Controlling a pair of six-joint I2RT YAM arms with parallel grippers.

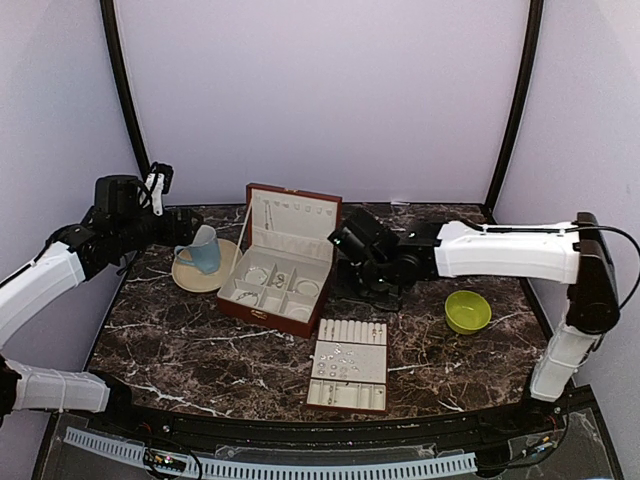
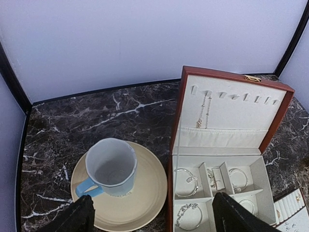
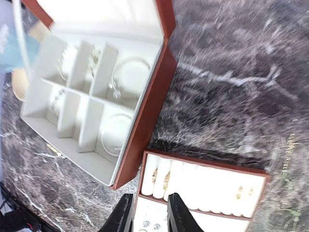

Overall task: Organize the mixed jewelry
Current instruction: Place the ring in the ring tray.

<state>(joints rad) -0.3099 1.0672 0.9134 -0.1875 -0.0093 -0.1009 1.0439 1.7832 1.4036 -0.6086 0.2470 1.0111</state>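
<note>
right wrist view: right gripper [image 3: 149, 198] barely parted, holding nothing, beside jewelry box [image 3: 149, 106]; left gripper [image 2: 153, 198] wide open, empty, near mug [image 2: 112, 166].

No readable text, labels, brands or numbers, none on box [image 1: 262, 314], mug [image 1: 203, 252], tray [image 1: 351, 331]
</note>
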